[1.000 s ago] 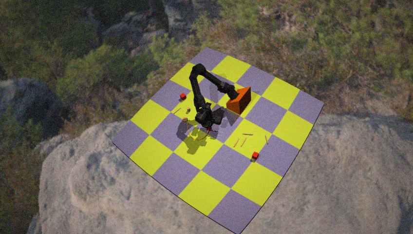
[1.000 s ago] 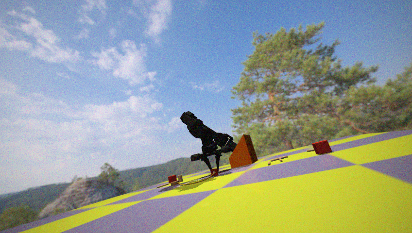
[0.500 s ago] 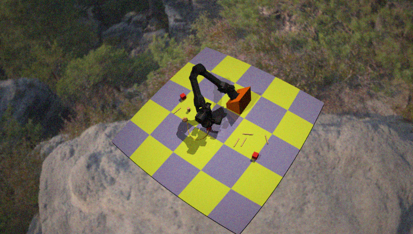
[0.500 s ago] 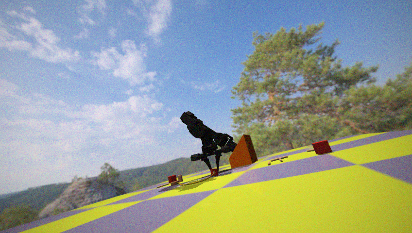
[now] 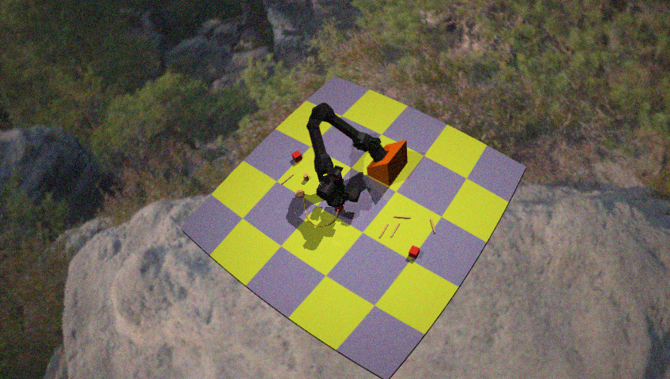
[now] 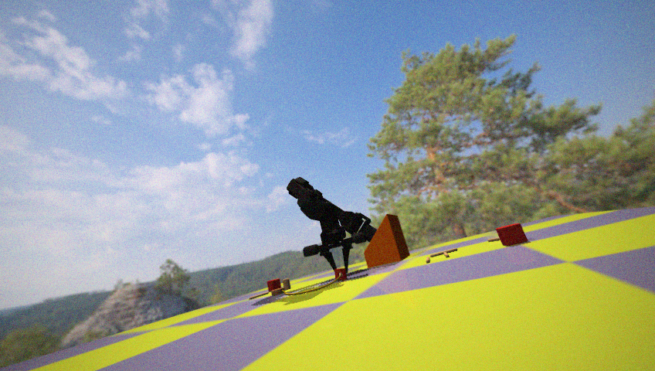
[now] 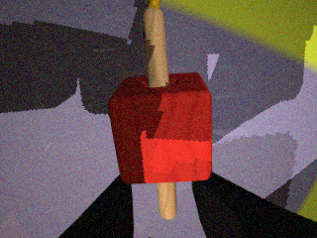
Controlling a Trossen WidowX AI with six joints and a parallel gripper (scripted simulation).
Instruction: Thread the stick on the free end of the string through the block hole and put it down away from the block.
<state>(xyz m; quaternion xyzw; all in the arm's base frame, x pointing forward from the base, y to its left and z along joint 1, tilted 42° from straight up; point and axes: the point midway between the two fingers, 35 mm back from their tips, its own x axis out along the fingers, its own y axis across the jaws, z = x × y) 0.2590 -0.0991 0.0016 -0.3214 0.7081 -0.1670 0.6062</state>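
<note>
The red block (image 5: 339, 209) (image 6: 340, 274) (image 7: 175, 124) stands on the table (image 5: 307, 328). The wooden stick (image 7: 158, 50) lies through its hole, with a bare end out on the gripper side. The other end, with the yellow string (image 5: 321, 226) (image 6: 312, 290) (image 7: 155, 2), sticks out on the far side. The string curves over the table to the round button (image 5: 299, 193) (image 6: 276, 291). My gripper (image 6: 340, 269) (image 7: 161, 180) is partly open at the block, one finger on each side of the bare stick end, with gaps. The block hides the fingertips in the wrist view.
An orange wedge (image 5: 393, 162) (image 6: 390, 243) stands beside the arm's base. Red cubes (image 5: 295, 156) (image 5: 413, 252) lie on either side. Several loose sticks (image 5: 401, 217) (image 5: 432, 226) lie right of the block. A small cylinder (image 5: 305, 177) and another stick (image 5: 287, 178) lie near the button.
</note>
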